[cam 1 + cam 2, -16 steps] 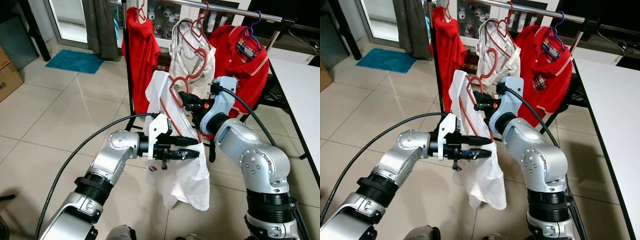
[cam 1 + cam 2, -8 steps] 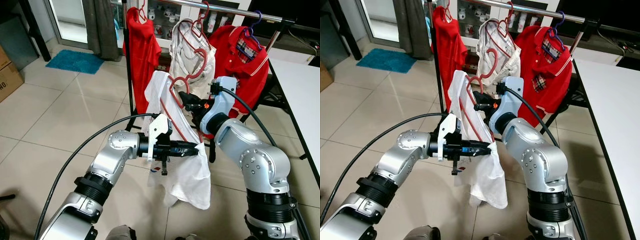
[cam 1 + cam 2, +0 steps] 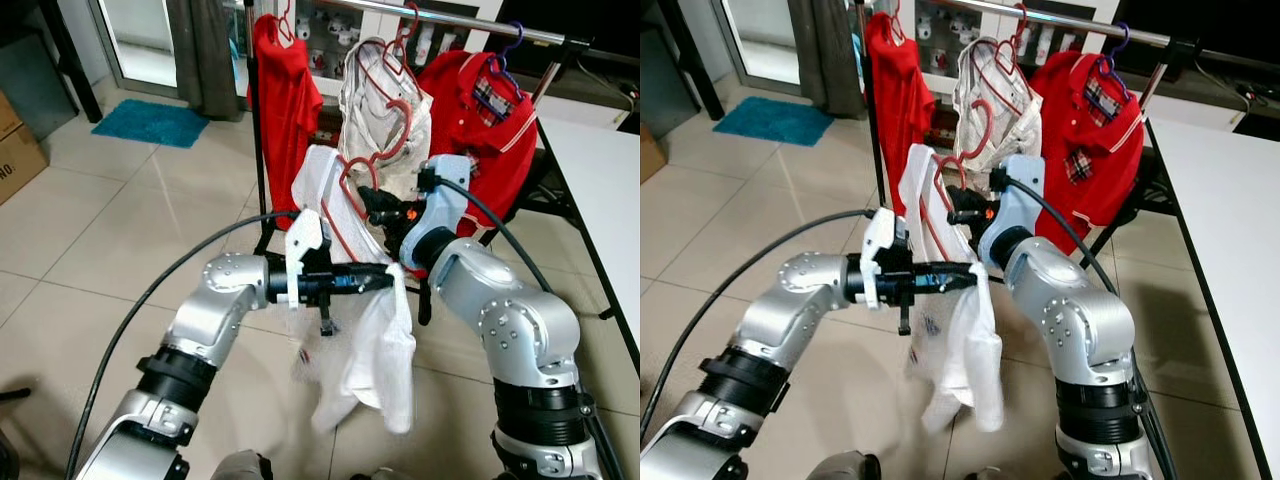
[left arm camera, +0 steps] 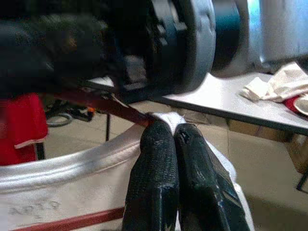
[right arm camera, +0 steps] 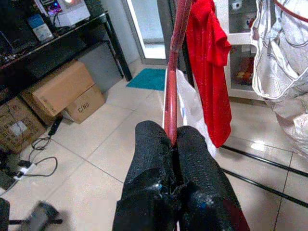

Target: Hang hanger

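Red hanger (image 3: pixel 352 186) clamped in right gripper (image 5: pixel 174 144) jaws; left gripper (image 4: pixel 175 139) jaws pinch white shirt (image 3: pixel 385 340).

Very little lettering can be made out. The brown cardboard box (image 5: pixel 84 103) lying on the tiled floor carries a short black marking that looks like "C/NO", and the white fabric shirt (image 4: pixel 57 192) shows a row of faint grey letters too blurred to read. A small red-and-blue logo printed low on that shirt in the head views is blurred and cannot be read either.
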Available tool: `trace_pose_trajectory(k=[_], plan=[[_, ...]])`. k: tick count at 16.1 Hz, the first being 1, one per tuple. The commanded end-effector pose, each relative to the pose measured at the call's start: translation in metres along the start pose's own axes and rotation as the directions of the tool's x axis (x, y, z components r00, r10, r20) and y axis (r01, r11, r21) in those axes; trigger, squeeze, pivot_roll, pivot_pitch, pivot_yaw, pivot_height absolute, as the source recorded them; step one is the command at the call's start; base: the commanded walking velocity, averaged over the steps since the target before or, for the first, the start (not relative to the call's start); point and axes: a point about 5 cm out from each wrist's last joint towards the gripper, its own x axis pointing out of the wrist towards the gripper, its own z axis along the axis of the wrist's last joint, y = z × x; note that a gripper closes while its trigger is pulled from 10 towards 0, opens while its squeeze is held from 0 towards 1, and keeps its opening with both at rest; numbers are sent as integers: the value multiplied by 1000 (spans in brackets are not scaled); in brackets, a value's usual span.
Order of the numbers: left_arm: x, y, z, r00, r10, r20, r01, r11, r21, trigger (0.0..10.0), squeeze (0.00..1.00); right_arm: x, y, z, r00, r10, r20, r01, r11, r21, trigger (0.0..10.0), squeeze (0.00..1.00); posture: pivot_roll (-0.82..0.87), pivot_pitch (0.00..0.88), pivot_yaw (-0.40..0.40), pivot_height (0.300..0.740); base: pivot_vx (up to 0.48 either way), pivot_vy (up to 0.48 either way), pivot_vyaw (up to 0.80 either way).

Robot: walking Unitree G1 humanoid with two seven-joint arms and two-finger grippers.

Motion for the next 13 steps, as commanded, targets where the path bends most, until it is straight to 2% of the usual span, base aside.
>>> trace_pose_trajectory(k=[1,4,6,9,13], plan=[[0,0,7,1000,7,29,-8,1000,20,0,0,-1,-3,-2,1000,-1,-9,1,1000,-4,10000,0,1,27,-47,740,0,0,0],[-8,11,21,982,159,105,-167,982,82,0,0,-1,-4,-5,1000,-5,-20,5,1000,-16,10000,0,-3,27,-45,740,0,0,0],[-12,15,22,970,216,111,-227,968,105,0,0,-2,-5,-6,1000,-7,-24,6,1000,-19,10000,0,1,28,-47,740,0,0,0],[2,0,11,991,127,49,-131,987,94,0,0,0,-3,-6,1000,5,-22,-6,1000,-21,10000,0,3,25,-47,740,0,0,0],[22,-3,11,995,89,38,-92,992,91,0,0,0,-3,-5,1000,9,-18,-9,1000,-24,10000,0,-3,21,-41,740,0,0,0]])
